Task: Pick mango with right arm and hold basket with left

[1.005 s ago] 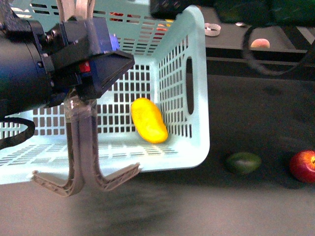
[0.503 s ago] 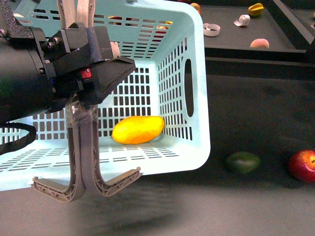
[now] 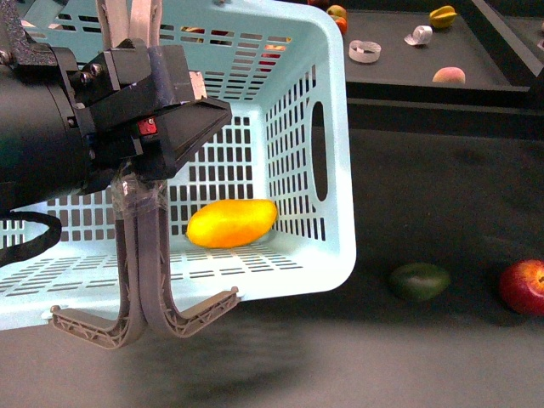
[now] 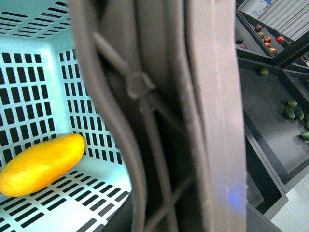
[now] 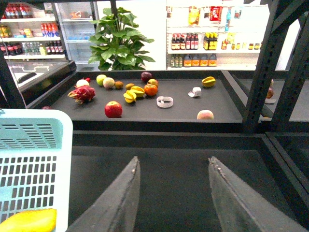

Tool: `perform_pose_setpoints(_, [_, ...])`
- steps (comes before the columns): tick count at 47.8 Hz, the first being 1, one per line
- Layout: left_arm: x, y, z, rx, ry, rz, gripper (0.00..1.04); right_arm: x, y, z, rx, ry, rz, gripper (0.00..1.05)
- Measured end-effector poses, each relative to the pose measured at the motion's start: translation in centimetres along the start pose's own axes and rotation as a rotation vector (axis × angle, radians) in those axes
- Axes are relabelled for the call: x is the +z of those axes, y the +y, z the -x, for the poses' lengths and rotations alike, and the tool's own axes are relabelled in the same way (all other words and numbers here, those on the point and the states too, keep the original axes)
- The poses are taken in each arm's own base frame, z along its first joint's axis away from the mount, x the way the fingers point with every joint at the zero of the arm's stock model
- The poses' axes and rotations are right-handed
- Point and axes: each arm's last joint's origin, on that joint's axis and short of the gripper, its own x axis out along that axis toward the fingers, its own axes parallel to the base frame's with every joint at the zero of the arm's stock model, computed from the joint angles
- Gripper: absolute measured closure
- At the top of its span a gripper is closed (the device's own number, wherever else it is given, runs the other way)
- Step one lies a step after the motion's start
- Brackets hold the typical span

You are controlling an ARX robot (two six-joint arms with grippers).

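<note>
The pale turquoise basket (image 3: 336,170) hangs tilted, its two grey-brown handles (image 3: 140,255) pinched together in my left gripper (image 3: 144,166), which is shut on them. The yellow-orange mango (image 3: 231,223) lies on its side on the basket floor, against the slotted far wall. In the left wrist view the handles (image 4: 159,116) fill the middle, with the mango (image 4: 42,164) and the basket (image 4: 29,63) behind them. My right gripper (image 5: 173,162) is open and holds nothing, above the dark table beside the basket (image 5: 34,159). A tip of the mango (image 5: 29,221) shows there. The right arm is out of the front view.
A dark green fruit (image 3: 419,280) and a red apple (image 3: 523,286) lie on the dark table right of the basket. A raised shelf (image 5: 178,113) behind holds several fruits and a tape roll (image 3: 365,51). Black frame posts (image 5: 260,72) stand to the right.
The mango has tipped from slanting to lying flat and slid left in the basket. The right arm has gone from the top of the front view. The basket shifted slightly.
</note>
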Motion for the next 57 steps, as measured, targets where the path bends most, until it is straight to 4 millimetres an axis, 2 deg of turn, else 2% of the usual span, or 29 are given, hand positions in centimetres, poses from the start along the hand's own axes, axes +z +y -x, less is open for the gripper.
perform_pose_setpoints(14, [0.0,0.0,0.0,-0.003,0.001,-0.001,0.88,-1.3,-1.1,1.0,0.021,0.004,0.011,1.03])
perform_pose_setpoints(20, [0.0,0.0,0.0,-0.003,0.001,0.001,0.88,-1.6,-1.8,1.4,-0.011,-0.001,0.012,1.03])
perform_pose_setpoints(39, [0.0,0.0,0.0,-0.002,0.0,0.001,0.88,-3.1,-1.8,2.5,-0.008,-0.007,0.013,1.03])
perform_pose_setpoints(57, [0.0,0.0,0.0,-0.002,0.001,0.001,0.88,-3.3,-1.8,3.5,-0.008,0.008,0.013,1.03])
